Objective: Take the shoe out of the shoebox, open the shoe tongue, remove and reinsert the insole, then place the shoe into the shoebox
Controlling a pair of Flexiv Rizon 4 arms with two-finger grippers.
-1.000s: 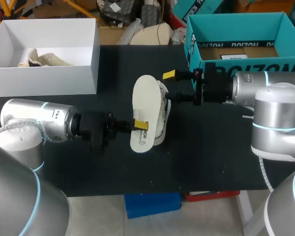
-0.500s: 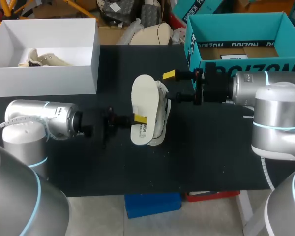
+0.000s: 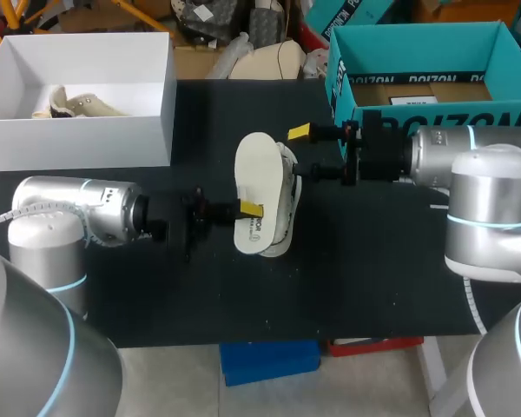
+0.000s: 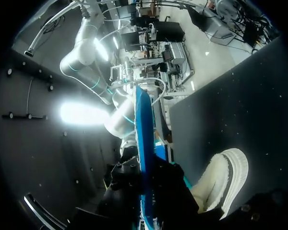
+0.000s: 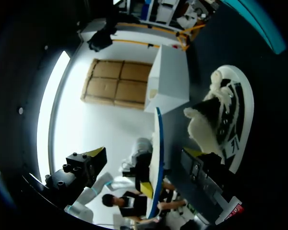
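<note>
**Insole's out, held over the shoe**

Left end effector point(image 3: 247, 209) pinches the white insole point(image 3: 259, 174) by its lower end, mid-frame, right above the shoe point(image 3: 286, 204), lined up to slide back in, I'd guess. Right end effector point(image 3: 302, 152) is spread wide beside the insole, well above the shoe. Teal shoebox point(image 3: 451, 115) sits upper right.

Robotics lab, twin robot arms point(image 3: 69, 213), black worktable point(image 3: 373, 287)

A black table point(image 3: 373, 278) carries the items noted. A white box point(image 3: 87, 139), open at the top, stands at the table's far left corner. One beige shoe point(image 3: 78, 104) lies inside it, against the near wall.
</note>
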